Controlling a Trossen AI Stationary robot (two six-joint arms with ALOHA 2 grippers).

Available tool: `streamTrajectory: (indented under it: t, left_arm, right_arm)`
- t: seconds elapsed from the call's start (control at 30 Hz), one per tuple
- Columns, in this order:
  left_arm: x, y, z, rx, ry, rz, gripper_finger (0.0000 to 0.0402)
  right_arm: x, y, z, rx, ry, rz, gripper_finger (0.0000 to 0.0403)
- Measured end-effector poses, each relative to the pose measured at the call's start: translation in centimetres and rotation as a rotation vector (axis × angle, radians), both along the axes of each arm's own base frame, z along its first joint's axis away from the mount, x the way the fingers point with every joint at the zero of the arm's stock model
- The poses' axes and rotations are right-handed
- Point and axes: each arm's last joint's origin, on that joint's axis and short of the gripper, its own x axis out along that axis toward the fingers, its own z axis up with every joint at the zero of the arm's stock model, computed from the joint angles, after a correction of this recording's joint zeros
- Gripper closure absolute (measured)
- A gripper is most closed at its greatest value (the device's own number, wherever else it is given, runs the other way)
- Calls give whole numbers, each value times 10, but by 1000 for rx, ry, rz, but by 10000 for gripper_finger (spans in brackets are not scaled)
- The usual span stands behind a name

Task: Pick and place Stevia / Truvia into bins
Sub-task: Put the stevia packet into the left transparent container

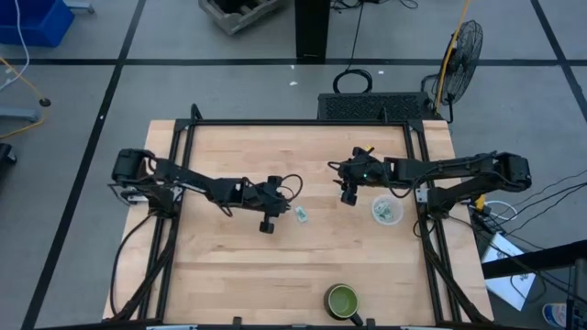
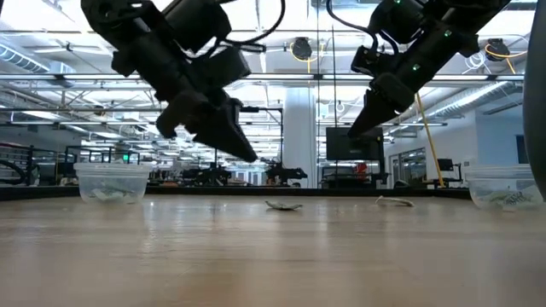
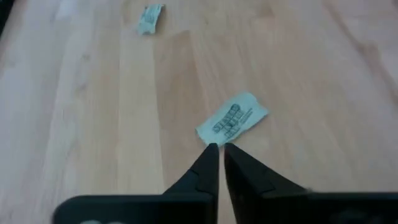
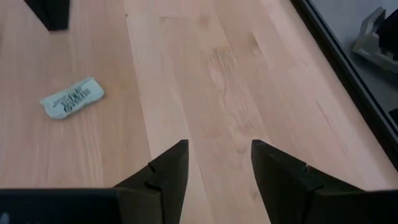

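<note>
1. The left gripper (image 1: pixel 267 223) hangs above the tabletop (image 1: pixel 229 266) just beside a sachet (image 1: pixel 300 214) that lies flat near the middle. Its fingers are together with nothing between them; in the left wrist view the tips (image 3: pixel 216 155) sit at the near edge of that sachet (image 3: pixel 232 119). I judge this a line-up for a pick, and the fingers would have to part before they could straddle the paper.

2. The right gripper (image 1: pixel 348 194) hovers on the far side of that same sachet from the left gripper, fingers apart and empty. The right wrist view shows bare wood between its fingers (image 4: pixel 163 171) and the sachet (image 4: pixel 72 98) off to one side, so it looks parked or between moves rather than aimed.

3. A bin (image 1: pixel 386 210) stands just beyond the right gripper from the sachet, near the tabletop's right edge, with pale sachets already inside. The low view shows a second bin (image 2: pixel 112 181) far from the first bin (image 2: pixel 508 188), also with contents; I cannot find it in the high view.

4. A second loose sachet (image 3: pixel 150 18) lies well apart from the first in the left wrist view; the low view also shows two flat on the wood (image 2: pixel 284 205), (image 2: pixel 394 201).

5. A green mug (image 1: pixel 342 299) sits at the near edge, well clear of the sachet. The two grippers flank the sachet closely, so crowding looks like the main risk.
</note>
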Motion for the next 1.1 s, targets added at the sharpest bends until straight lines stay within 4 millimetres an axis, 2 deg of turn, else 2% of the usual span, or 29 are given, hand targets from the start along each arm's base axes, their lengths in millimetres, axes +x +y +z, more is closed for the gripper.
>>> streamTrajectory:
  t: [0.33, 0.43, 0.53, 0.73, 1.03, 1.1]
  left_arm:
    - [15, -4, -33, 97, -1, -55, 247]
    - [17, -2, -46, 113, 24, -50, 227]
    - [21, 2, -54, 109, 7, -40, 224]
    - [26, 8, -59, 100, -25, -26, 254]
    - [24, 21, -60, 30, -15, -38, 386]
    - [25, 25, -60, 35, -21, -5, 395]
  right_arm:
    - [0, 0, 1, 4, -10, -5, 234]
    - [1, 0, 1, 4, -12, -5, 234]
    - [1, 0, 1, 4, -12, -4, 234]
    - [0, 0, 0, 4, -8, -4, 234]
    - [0, 0, 0, 0, -6, 0, 234]
    - [0, 0, 0, -1, -7, 0, 234]
